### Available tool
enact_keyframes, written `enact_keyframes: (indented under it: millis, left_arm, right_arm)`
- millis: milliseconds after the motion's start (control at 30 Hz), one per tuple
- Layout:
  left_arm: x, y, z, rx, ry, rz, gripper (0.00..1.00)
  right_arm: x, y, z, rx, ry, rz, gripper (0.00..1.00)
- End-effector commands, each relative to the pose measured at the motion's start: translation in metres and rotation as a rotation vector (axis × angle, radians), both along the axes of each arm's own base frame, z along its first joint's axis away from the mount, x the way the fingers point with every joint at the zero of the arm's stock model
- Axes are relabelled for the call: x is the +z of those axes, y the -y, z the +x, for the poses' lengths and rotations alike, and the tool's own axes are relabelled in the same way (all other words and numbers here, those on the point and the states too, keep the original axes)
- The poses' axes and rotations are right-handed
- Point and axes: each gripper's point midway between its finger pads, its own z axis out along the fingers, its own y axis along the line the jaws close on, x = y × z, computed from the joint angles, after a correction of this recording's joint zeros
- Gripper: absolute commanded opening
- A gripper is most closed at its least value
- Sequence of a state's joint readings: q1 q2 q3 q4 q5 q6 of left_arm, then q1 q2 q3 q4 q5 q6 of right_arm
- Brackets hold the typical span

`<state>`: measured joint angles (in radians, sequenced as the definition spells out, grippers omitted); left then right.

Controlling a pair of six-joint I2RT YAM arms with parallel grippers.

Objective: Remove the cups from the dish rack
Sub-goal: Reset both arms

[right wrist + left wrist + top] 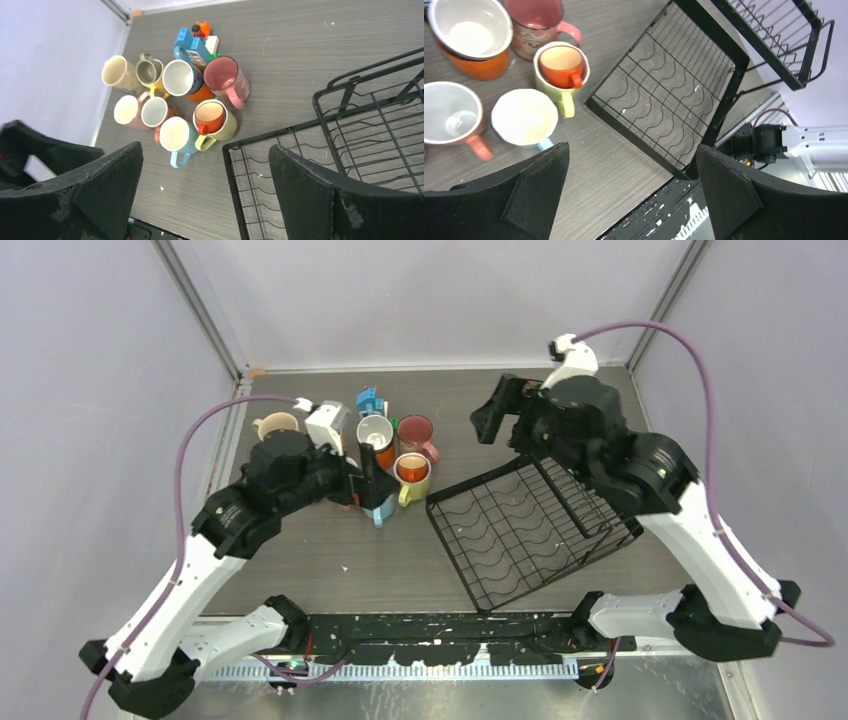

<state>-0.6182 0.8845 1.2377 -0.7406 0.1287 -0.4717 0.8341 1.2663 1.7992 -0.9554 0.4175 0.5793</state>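
The cups [174,134] stand bunched on the table at the back left. Among them are a cream one, a pink one [227,75], a small orange one nested in a lime one [561,62] and a blue one [524,117]. The black wire dish rack [520,530] lies to their right, and I see no cup in the parts that show. My left gripper [377,490] hovers over the near edge of the cluster, open and holding nothing [631,150]. My right gripper [505,420] hangs above the rack's far left corner, open and holding nothing [205,150].
A small blue-and-white toy house [192,45] stands just behind the cups. The rack's raised side [784,45] sits under my right arm. Grey walls close in the table at the back and on both sides. A black rail [440,625] runs along the near edge.
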Motion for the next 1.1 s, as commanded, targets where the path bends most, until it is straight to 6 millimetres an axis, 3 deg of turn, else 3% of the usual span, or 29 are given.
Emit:
enact_keyframes:
  millis: [0, 333, 667, 1067]
  left_arm:
    - [0.013, 0.028, 0.010, -0.024, 0.066, -0.019, 1.00]
    - [0.007, 0.055, 0.015, -0.066, 0.054, 0.032, 1.00]
    - [0.000, 0.030, 0.014, 0.005, 0.044, 0.129, 1.00]
    - [0.008, 0.020, 0.012, 0.030, 0.092, 0.110, 1.00]
  right_arm:
    - [0.021, 0.017, -0.002, -0.068, 0.088, 0.091, 1.00]
    - [0.016, 0.039, -0.017, -0.094, 0.126, 0.138, 1.00]
    - [0.013, 0.042, -0.017, -0.111, 0.141, 0.155, 1.00]
    - [0.010, 0.035, -0.014, -0.098, 0.132, 0.166, 1.00]
